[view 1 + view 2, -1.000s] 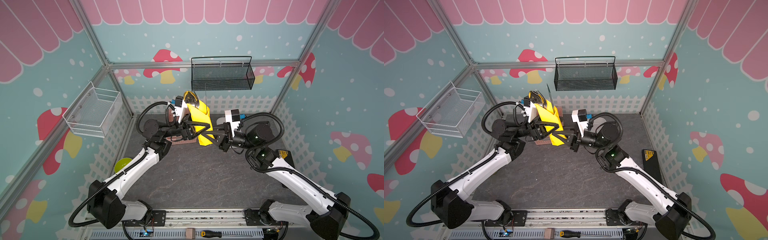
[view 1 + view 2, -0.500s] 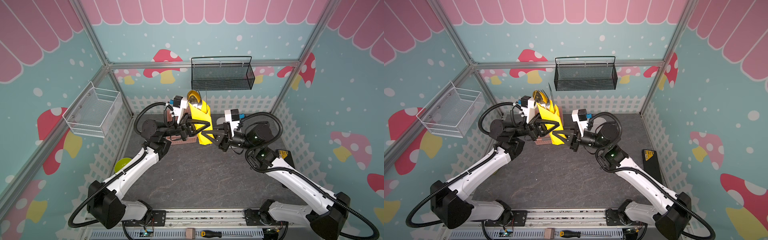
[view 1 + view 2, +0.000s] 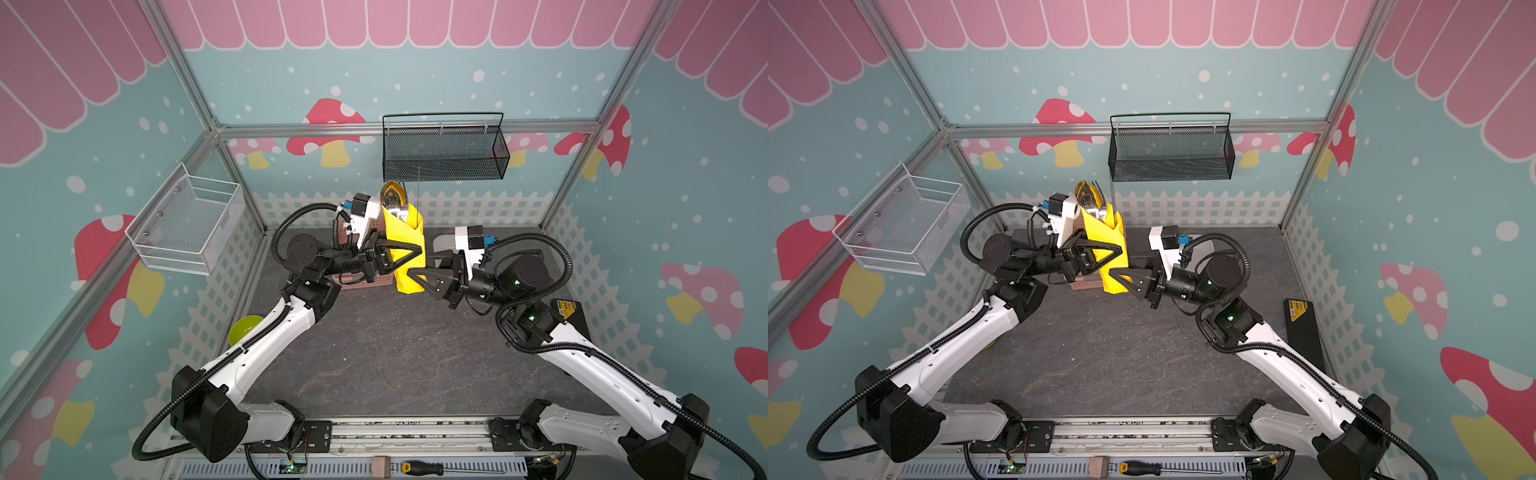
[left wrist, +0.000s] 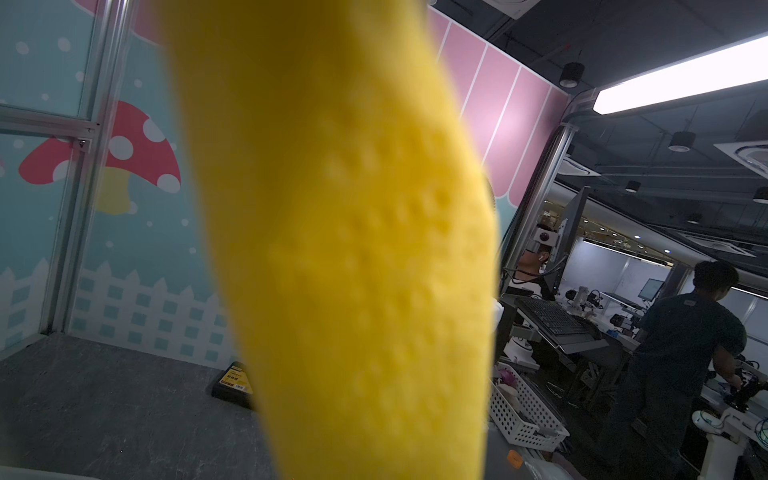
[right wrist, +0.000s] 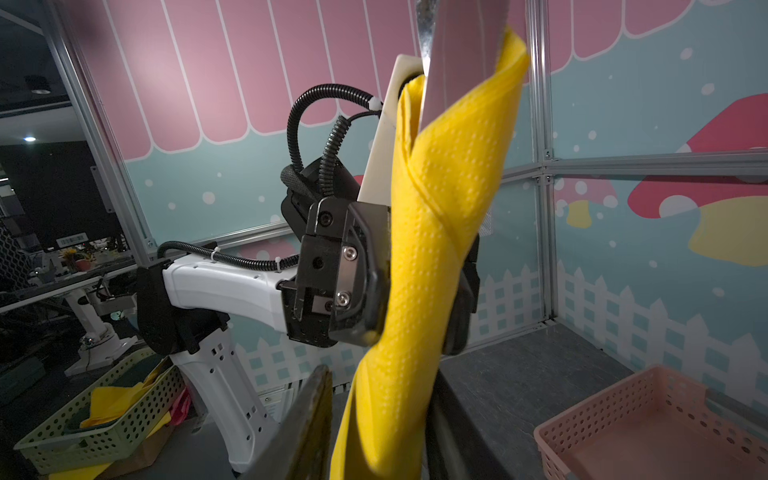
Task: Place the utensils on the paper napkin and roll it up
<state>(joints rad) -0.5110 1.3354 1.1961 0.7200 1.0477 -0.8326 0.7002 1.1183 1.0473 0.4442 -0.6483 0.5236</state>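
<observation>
Shut since a second ago, my left gripper (image 3: 415, 252) grips the rolled paper napkin (image 3: 409, 232) upright, aloft near the pink basket (image 3: 365, 284), utensils (image 3: 392, 199) protruding atop. I note the right gripper (image 3: 412, 274) with jaws newly parted around its lower end.

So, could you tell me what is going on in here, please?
The left gripper is clamped on a yellow napkin rolled around the utensils, holding it upright with their metal ends poking out the top. The right gripper straddles the roll's lower end; whether it is gripping is unclear.
</observation>
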